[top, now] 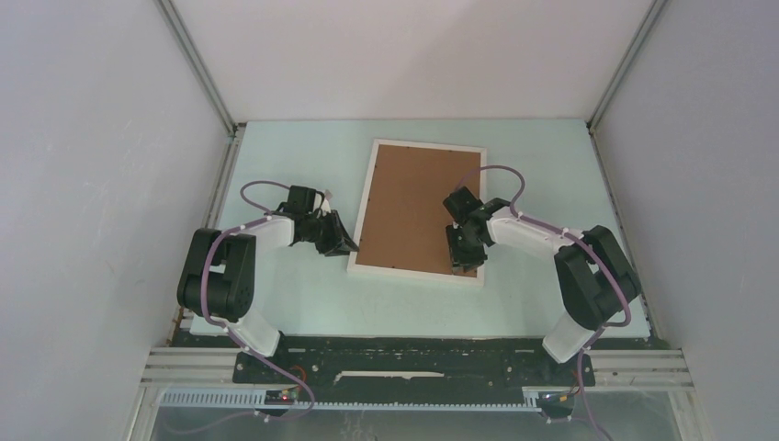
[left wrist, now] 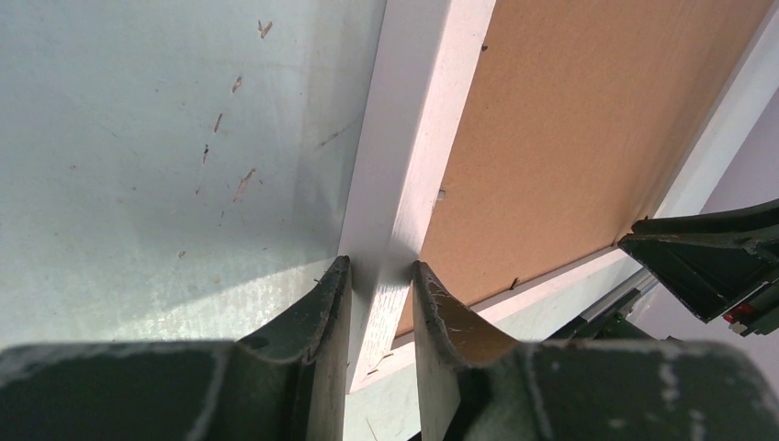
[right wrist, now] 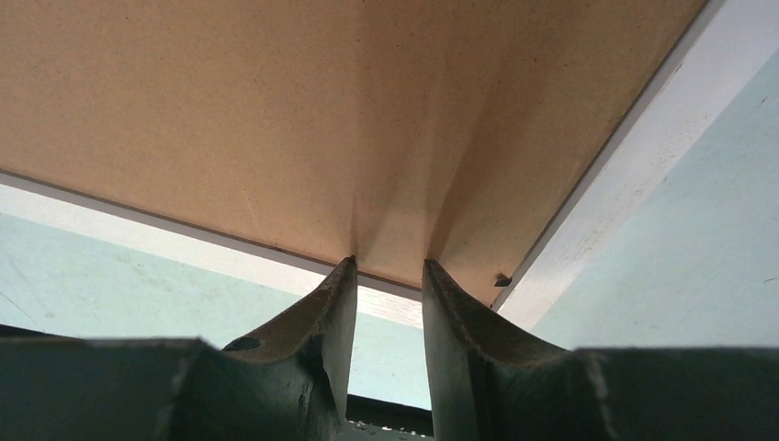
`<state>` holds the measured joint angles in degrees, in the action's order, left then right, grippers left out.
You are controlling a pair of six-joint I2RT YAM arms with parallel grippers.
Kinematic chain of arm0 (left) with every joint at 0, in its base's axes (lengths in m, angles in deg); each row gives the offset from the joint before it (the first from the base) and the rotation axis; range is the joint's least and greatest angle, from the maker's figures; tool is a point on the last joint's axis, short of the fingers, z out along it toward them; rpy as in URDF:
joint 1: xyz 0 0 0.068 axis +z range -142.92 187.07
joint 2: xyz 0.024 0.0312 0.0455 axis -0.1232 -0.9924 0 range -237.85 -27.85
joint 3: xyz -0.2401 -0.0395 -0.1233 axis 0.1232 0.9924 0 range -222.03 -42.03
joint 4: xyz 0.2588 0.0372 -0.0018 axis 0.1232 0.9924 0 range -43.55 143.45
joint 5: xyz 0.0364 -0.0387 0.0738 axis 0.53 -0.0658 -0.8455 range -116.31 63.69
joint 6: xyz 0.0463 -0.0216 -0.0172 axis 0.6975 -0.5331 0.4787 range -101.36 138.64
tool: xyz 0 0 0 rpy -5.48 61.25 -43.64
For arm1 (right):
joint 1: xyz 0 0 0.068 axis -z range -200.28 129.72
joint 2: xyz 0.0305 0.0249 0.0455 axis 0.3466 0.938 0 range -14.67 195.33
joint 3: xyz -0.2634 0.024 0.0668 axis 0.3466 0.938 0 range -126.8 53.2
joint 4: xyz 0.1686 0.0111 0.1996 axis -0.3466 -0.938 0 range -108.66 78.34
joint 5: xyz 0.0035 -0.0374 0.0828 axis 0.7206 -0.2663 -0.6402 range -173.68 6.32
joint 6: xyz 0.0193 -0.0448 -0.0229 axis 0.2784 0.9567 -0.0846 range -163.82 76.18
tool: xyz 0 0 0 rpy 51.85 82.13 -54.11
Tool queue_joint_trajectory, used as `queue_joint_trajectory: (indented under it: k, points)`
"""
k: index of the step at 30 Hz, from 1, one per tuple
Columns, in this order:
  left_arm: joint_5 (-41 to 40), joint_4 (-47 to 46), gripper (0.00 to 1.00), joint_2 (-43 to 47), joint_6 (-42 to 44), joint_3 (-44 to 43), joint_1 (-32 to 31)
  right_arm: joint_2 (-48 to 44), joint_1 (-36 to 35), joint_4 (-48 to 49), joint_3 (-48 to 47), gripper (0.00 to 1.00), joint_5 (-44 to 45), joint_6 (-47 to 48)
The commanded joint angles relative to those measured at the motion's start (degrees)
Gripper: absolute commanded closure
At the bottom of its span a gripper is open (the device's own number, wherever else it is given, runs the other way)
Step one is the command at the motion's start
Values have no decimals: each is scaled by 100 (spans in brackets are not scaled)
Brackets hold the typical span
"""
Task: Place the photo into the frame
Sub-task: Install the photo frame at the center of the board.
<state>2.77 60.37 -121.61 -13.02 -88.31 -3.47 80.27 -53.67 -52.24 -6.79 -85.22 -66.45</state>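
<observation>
The frame (top: 364, 207) lies back-up on the table, a white rim around the brown backing board (top: 413, 202). The photo is hidden. My left gripper (top: 344, 243) sits at the frame's near-left corner. In the left wrist view its jaws (left wrist: 379, 271) are shut across the white rim (left wrist: 413, 119), one finger outside and one over the board (left wrist: 588, 119). My right gripper (top: 462, 262) stands over the near-right corner. In the right wrist view it (right wrist: 389, 266) is open, with both fingertips (right wrist: 342, 276) resting on the board (right wrist: 321, 119) just inside the rim (right wrist: 643, 175) and nothing between them.
The pale green table (top: 294, 165) is walled by grey panels on the left, right and back. A small dark tab (right wrist: 502, 280) sits at the board's edge near the right rim. The arm bases and a black rail (top: 413, 363) line the near edge.
</observation>
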Motion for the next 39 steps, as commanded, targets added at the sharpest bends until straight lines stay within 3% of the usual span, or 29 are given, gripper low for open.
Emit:
queue_joint_trajectory:
  k: [1, 15, 25, 33, 39]
  points:
    - [128, 217, 93, -68, -33, 93, -93, 3, -49, 111, 54, 61, 231, -63]
    - [113, 234, 93, -73, -29, 93, -92, 526, -462, -143, 52, 63, 1235, -124]
    - [122, 250, 93, -64, -16, 93, -89, 1120, -502, -84, 7, 64, 1240, -181]
    - [119, 274, 93, 11, 10, 58, -90, -284, -206, -440, -1029, 59, 707, -24]
    - [101, 630, 83, 365, 203, -188, -95, -959, 251, -628, -1635, 50, 509, 120]
